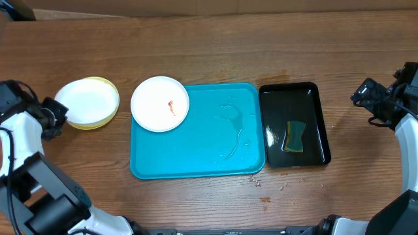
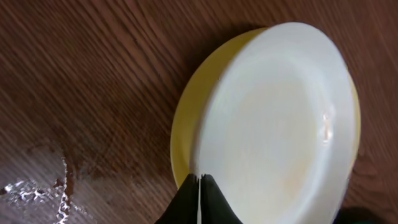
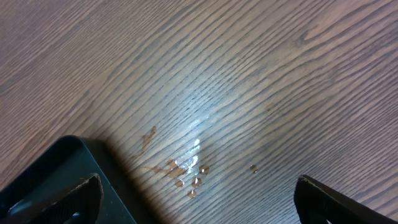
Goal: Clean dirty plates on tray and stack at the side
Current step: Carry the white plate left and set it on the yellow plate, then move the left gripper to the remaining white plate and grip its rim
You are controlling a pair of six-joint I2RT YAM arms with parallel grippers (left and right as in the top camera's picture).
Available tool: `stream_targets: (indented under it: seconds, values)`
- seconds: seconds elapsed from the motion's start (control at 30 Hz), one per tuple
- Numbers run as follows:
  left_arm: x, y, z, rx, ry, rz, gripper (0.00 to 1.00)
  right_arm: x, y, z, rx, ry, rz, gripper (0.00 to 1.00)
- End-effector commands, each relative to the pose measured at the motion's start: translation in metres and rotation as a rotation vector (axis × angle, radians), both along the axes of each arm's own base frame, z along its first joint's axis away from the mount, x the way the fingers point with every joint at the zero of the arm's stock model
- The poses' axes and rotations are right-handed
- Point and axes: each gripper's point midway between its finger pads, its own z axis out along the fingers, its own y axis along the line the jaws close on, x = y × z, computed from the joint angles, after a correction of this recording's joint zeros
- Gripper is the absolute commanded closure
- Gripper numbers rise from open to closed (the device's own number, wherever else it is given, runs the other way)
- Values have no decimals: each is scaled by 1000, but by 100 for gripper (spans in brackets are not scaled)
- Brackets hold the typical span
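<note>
A white plate (image 1: 160, 103) with a small red smear sits on the top left corner of the turquoise tray (image 1: 189, 153). Left of the tray, a clean white plate (image 1: 83, 99) is held tilted over a pale yellow-green plate (image 1: 109, 116). My left gripper (image 1: 57, 116) is shut on the clean white plate's left edge. In the left wrist view its closed tips (image 2: 199, 186) sit at the rim of the white plate (image 2: 280, 124), which I hold over the yellow-green plate (image 2: 182, 124). My right gripper (image 1: 361, 93) is open and empty (image 3: 199, 199) over bare wood, right of the black tray.
A glossy black tray (image 1: 317, 117) right of the turquoise tray holds a green-yellow sponge (image 1: 295, 137); its corner shows in the right wrist view (image 3: 50, 168). Water streaks (image 1: 232, 124) lie on the turquoise tray. Droplets (image 3: 186, 171) and crumbs (image 1: 264, 186) are on the wood.
</note>
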Motion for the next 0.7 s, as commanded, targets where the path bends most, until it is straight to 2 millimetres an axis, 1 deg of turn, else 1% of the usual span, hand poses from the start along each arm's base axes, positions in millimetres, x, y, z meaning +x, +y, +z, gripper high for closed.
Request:
stream_targets:
  seconds: [0.0,0.07,0.1,0.17,0.2,0.23,0.3,0.33,0.4,0.43,0.53,0.6,0.67]
  values:
    - [7,-4,-17,-12,12,-31,94,3,-3,9,-12,-26,-11,0]
    - [12,-8,-18,-19,-4,-51,88,3,-3,9,-13,-26,-11,0]
    - [15,-11,-17,-24,-12,-60,76,3,-3,9,-13,-26,-11,0]
    - [21,-19,-13,-47,-38,-96,48,3,-3,9,-13,-26,-11,0]
    - [23,-25,-9,-76,-52,-109,42,3,-3,9,-13,-26,-11,0]
    - [26,-37,0,-132,-80,-135,39,3,-3,9,-12,-26,-11,0]
    - [29,-50,13,-194,-111,-161,40,3,-3,9,-13,-26,-11,0]
    - [30,-61,23,-230,-127,-184,39,3,-3,9,-13,-26,-11,0]
    - [30,-76,32,-249,-131,-223,40,3,-3,9,-13,-26,-11,0]
    - [30,-87,35,-253,-127,-265,41,3,-3,9,-13,-26,-11,0]
    - [28,-121,30,-258,-63,-363,42,3,-3,9,-12,-26,-11,0]
    - [31,-146,25,-217,-30,-497,41,3,-3,9,-13,-26,-11,0]
    - [35,-163,17,-141,19,-583,42,3,-3,9,-12,-26,-11,0]
